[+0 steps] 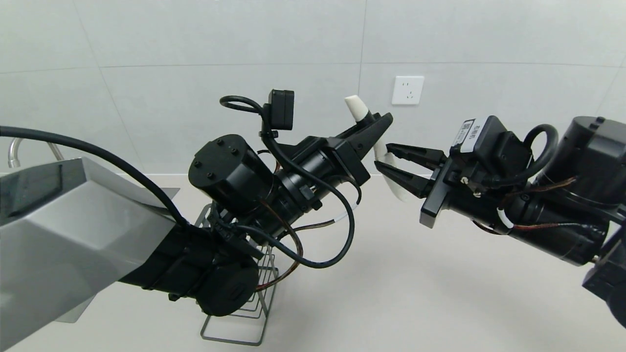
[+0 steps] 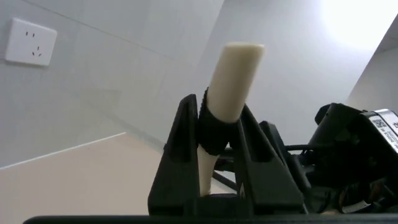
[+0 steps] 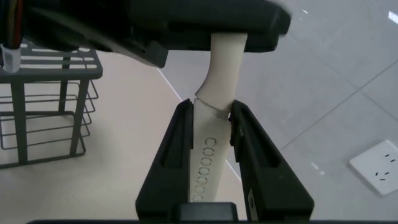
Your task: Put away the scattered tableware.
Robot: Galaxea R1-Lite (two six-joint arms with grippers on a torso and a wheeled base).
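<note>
White utensil (image 1: 355, 108) | left pincer (image 1: 379, 124) pinches it | right pincer (image 1: 384, 156) pinches it | wire rack (image 1: 259, 303) below

A white wall socket (image 1: 408, 90) is seen mounted on the grey tiled wall (image 1: 146, 49), above the line where the wall is met by a pale countertop (image 1: 391, 293). At the far left edge of the head view, a curved metal tap pipe (image 1: 11, 151) is seen rising before the wall
</note>
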